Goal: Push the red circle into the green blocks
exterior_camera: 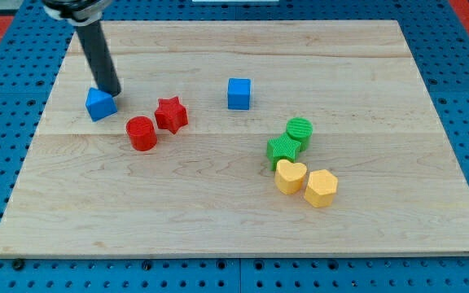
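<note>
— Where is my tip (114, 93) sitting right now?

— At the view's far left, touching or just behind the blue block (99, 104). It is a bare rod, so it is holding nothing.

— And the red circle (142, 133)?

— It is lying just right of that, beside the red star (171, 114), well apart from the green blocks: the green star (283, 149) and the green circle (300, 130).

— So which step is this?

— I judge the approach is only beginning. The tip is needing to come round to the circle's left side, then push rightward, avoiding the star.

— And past the greens?

— A yellow heart (290, 176) and a yellow block (322, 188) are sitting just below them.
</note>
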Available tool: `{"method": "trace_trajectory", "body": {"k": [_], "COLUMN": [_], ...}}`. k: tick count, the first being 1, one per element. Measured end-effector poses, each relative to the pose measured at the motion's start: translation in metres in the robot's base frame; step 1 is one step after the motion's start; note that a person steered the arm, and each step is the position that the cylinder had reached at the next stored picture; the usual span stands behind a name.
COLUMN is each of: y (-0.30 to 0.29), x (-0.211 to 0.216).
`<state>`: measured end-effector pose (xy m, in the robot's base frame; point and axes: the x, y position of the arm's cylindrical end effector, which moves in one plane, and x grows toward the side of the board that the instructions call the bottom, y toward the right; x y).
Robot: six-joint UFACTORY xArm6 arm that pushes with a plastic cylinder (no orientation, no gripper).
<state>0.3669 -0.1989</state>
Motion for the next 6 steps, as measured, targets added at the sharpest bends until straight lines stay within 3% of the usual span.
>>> {"method": "trace_trajectory", "body": {"k": [1,2,3,6], "y": [0.056,0.032,-0.023,0.113], "x": [0.022,0.048,0.031,0.066]}}
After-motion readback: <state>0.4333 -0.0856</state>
